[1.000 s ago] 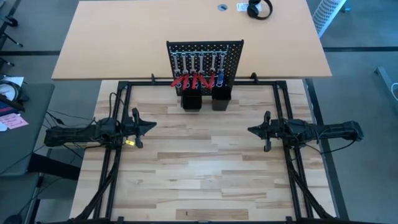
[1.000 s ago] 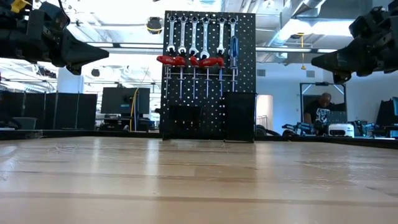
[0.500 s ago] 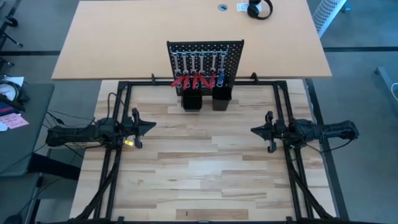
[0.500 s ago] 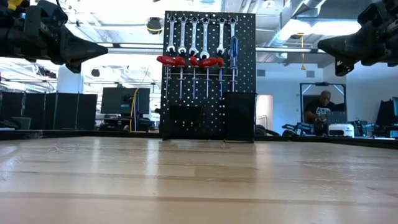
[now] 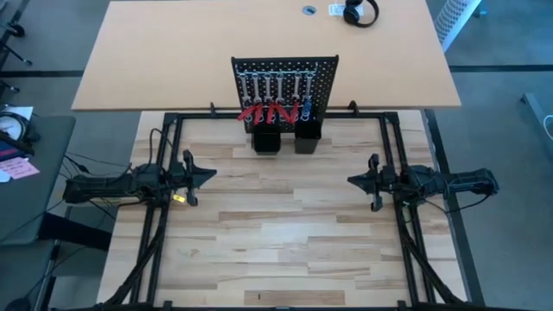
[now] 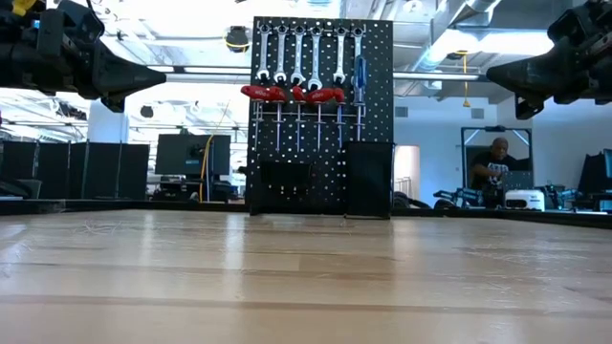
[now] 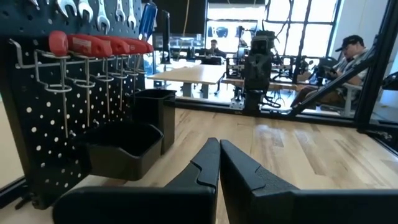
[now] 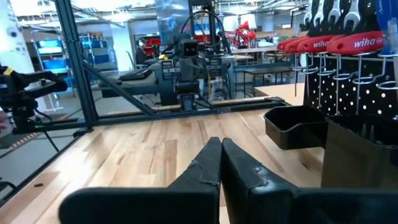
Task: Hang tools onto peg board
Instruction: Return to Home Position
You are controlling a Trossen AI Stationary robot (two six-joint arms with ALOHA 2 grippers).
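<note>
Pale plank table (image 5: 276,233), open workshop behind. My left gripper (image 5: 207,175) and right gripper (image 5: 352,180) hover near the side rails, fingers pressed together, empty. Beyond them the peg board (image 5: 327,86) stands upright at the far edge, carrying the tools (image 6: 298,53): silver wrenches above, red-handled pieces (image 6: 287,93) below. I judge them stiff, light and slick, best taken mid-shank.

Read in white lettering on red handles (image 8: 364,42) hung at peg board (image 8: 379,93), right wrist view: brand "wiha", seen twice, on neighbouring handles.
</note>
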